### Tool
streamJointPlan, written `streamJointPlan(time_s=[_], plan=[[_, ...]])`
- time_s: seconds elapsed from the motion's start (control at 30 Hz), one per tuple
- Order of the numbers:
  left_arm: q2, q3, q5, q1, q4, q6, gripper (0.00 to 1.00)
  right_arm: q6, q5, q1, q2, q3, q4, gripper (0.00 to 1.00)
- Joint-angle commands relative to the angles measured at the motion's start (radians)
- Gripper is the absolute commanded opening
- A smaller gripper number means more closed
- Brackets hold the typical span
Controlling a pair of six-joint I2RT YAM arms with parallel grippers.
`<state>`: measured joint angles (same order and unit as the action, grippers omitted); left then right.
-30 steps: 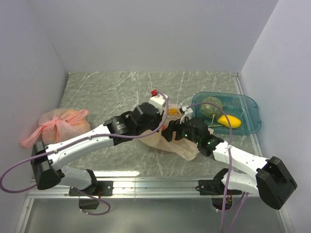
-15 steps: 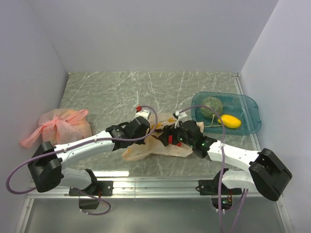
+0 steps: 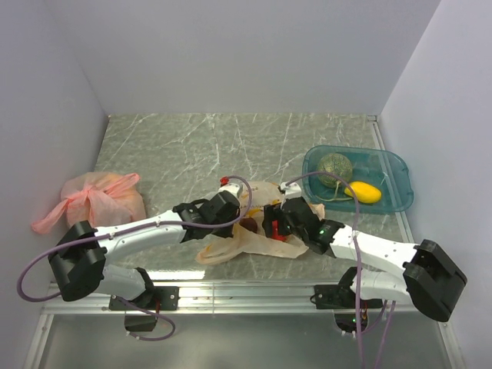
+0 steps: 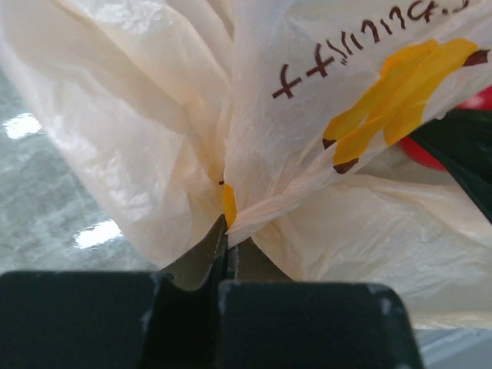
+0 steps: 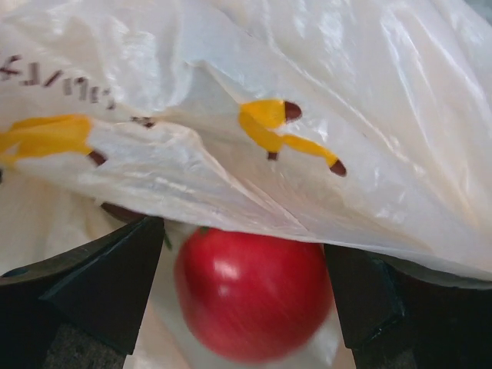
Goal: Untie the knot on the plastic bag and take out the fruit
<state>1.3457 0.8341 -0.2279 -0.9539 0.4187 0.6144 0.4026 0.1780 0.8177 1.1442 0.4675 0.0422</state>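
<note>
The beige plastic bag [image 3: 234, 244] lies crumpled at the table's middle, with yellow marks printed on it. My left gripper [image 3: 233, 209] is shut on a fold of the bag [image 4: 307, 115], its jaws pinched together on the film [image 4: 228, 234]. My right gripper [image 5: 244, 257] is open, one finger on each side of the red round fruit [image 5: 254, 296], which lies under the bag's sheet [image 5: 323, 92]. The red fruit also shows in the top view [image 3: 278, 230], with a small dark fruit [image 3: 251, 224] beside it. The melon [image 3: 335, 165] and the yellow fruit [image 3: 363, 192] lie in the tray. No tied knot shows in the beige bag.
A teal tray [image 3: 396, 173] stands at the right, near the right wall. A pink knotted bag [image 3: 96, 200] lies at the left wall. Grey walls close in the left, back and right sides. The arms' cables loop over the near edge.
My left gripper has come down and to the left with the bag, which now lies flatter. My right gripper is still at the bag, and the red fruit now shows between its fingers.
</note>
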Motion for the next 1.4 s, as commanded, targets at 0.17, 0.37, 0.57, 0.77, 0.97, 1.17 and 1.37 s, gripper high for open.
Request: streamJointPlan(time_s=[0.17,0.37,0.57,0.77,0.97,1.17,1.37], plan=[[0.007,0.016,0.044,-0.031,-0.069,0.027,0.01,0.202,0.15,0.047,-0.003,0.071,-0.231,0.91],[0.006,0.013,0.021,-0.031,-0.058,0.016,0.01,0.202,0.072,0.06,0.11,0.089,-0.174,0.91],[0.001,0.006,-0.04,-0.029,-0.047,0.004,0.01,0.191,0.043,0.078,0.193,0.106,-0.117,0.91],[0.059,0.023,-0.064,0.035,-0.021,-0.016,0.01,0.13,0.015,0.094,0.25,0.161,-0.055,0.54],[0.055,0.071,-0.064,0.214,0.009,-0.07,0.0,0.019,0.017,0.092,0.327,0.289,0.065,0.11],[0.089,0.168,-0.014,0.285,0.071,-0.119,0.01,-0.044,-0.021,0.069,0.428,0.431,0.113,0.0],[0.04,0.128,0.11,0.285,0.061,-0.157,0.01,-0.096,-0.137,0.069,0.303,0.39,0.113,0.0]])
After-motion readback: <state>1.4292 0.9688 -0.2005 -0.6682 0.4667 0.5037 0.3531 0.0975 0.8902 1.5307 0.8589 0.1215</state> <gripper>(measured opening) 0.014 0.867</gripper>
